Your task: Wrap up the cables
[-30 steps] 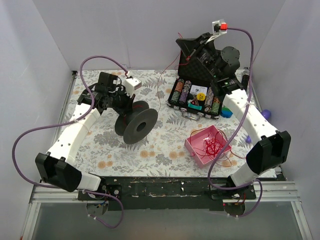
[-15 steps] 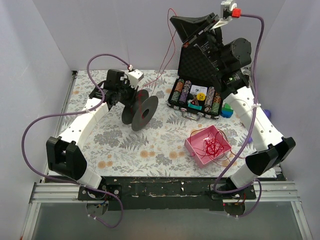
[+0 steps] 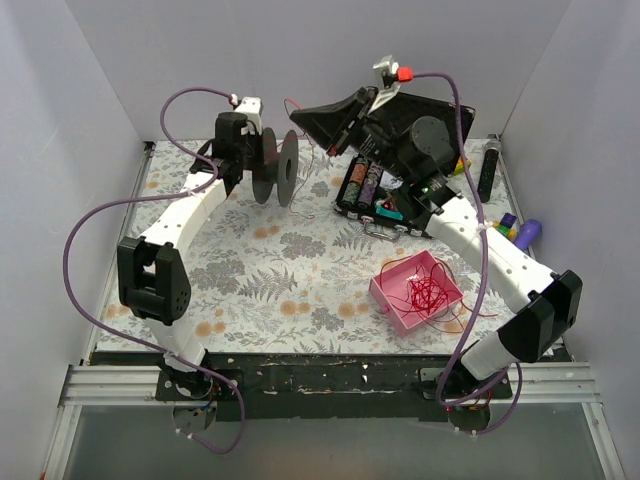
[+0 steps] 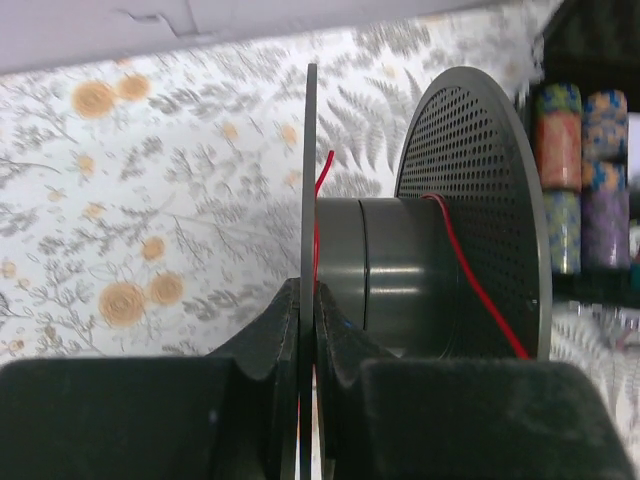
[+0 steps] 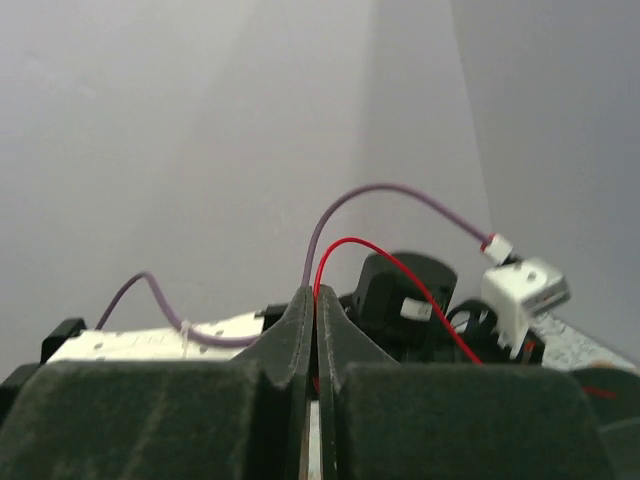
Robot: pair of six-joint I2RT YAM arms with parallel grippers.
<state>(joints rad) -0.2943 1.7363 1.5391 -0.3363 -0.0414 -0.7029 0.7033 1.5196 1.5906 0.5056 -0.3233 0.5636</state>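
The left gripper (image 4: 308, 303) is clamped shut on the thin solid flange of a black spool (image 3: 277, 168), holding it on edge above the back left of the floral table cover (image 3: 280, 270). The spool's other flange is perforated. A strand of the red cable (image 4: 470, 285) crosses the grey hub and runs off past the perforated flange. A short end shows between hub and gripped flange.

The right gripper (image 5: 315, 305) is pressed closed with the same thin red strand pinched between its fingers. From there the strand arcs up and over toward the left arm's wrist. This gripper hangs high, just right of the spool. Its arm reaches across an open black case (image 3: 342, 195) at the back and hides much of the case. A thick purple arm cable (image 5: 400, 195) loops out to the left of the left wrist, away from the red strand.

The visible part of the case holds rows of patterned cylinders (image 4: 560, 180) and a small white card. Nearer the front right sits a pink tray (image 3: 387, 305) holding a loose tangle of red cable. A few loops spill over its right rim onto the table cover. A black stick (image 3: 487, 168) and a purple object (image 3: 528, 232) lie by the right wall, apart from both grippers.
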